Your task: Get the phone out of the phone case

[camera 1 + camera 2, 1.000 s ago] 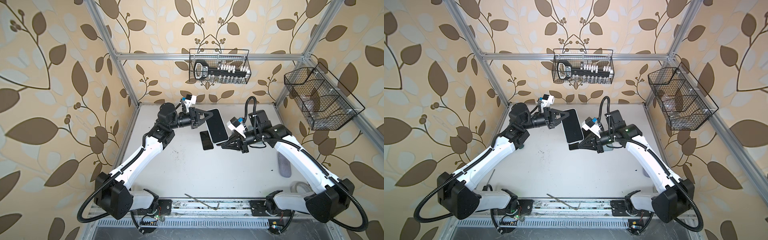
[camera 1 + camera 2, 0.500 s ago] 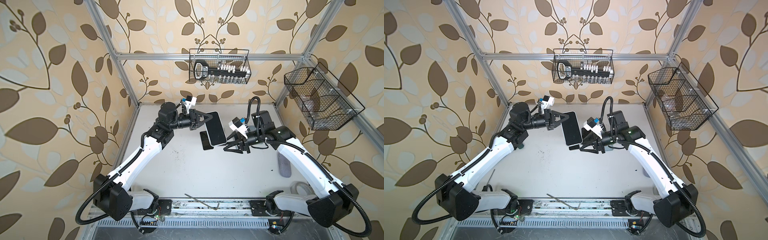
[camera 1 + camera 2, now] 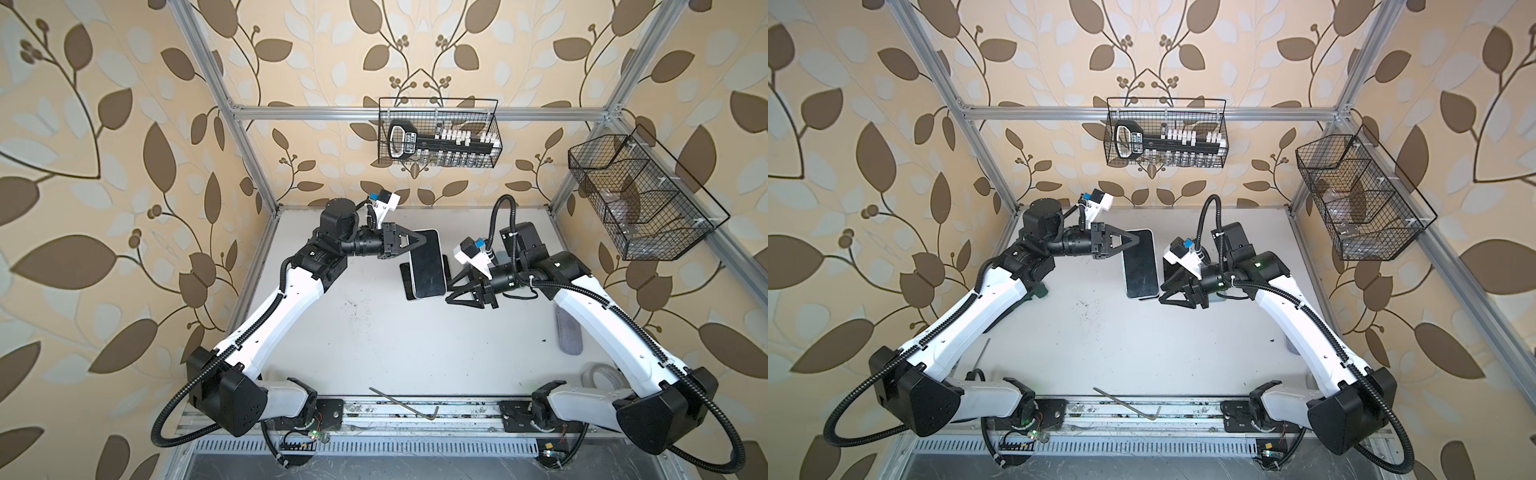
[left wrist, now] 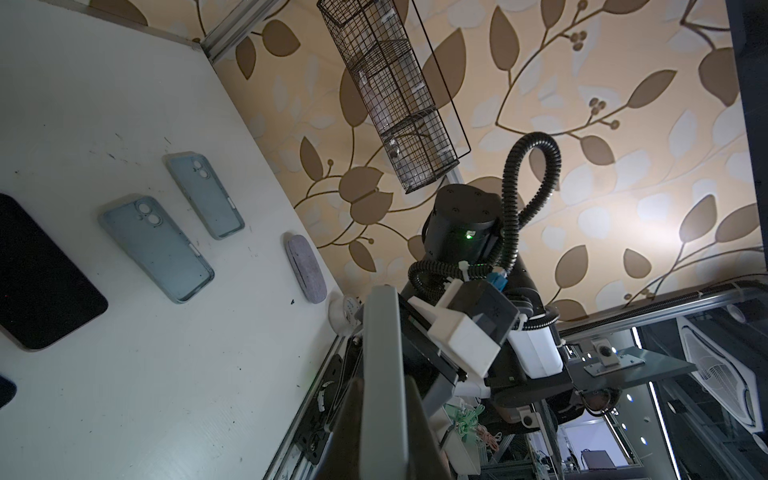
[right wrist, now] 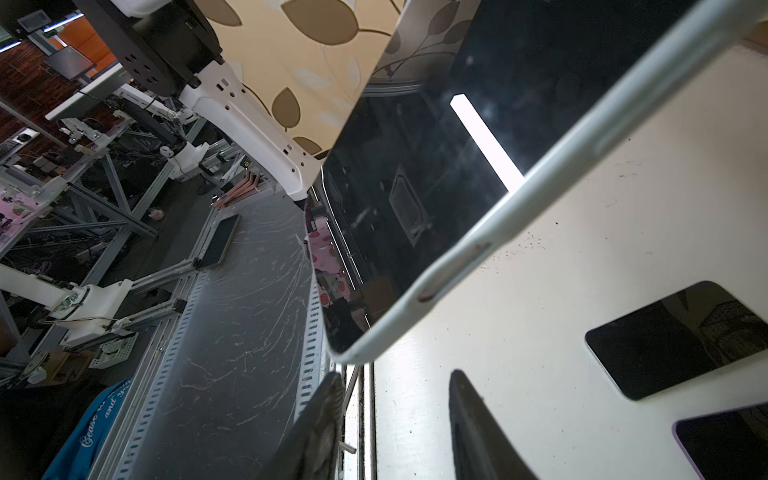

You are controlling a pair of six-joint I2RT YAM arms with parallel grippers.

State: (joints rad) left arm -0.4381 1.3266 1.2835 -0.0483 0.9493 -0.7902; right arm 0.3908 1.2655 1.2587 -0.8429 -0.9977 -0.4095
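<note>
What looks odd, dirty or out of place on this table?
The white table has dark specks near the cased phone that the left claw holds. A bent metal key lies loose on the front rail.

I see the phone (image 3: 427,270) with its dark, glossy screen blank and facing up, seated in the pale blue-white phone case (image 5: 498,230), whose rim wraps its edges. It hangs lifted off the desk (image 3: 374,324), slightly tilted, toward the far middle.

walls: beige leaf wallpaper (image 3: 104,187) | frame: aluminium bars (image 3: 316,113) | tabletop (image 3: 395,332): white, speckled | wire: back basket (image 3: 496,133), side basket (image 3: 665,245)
</note>
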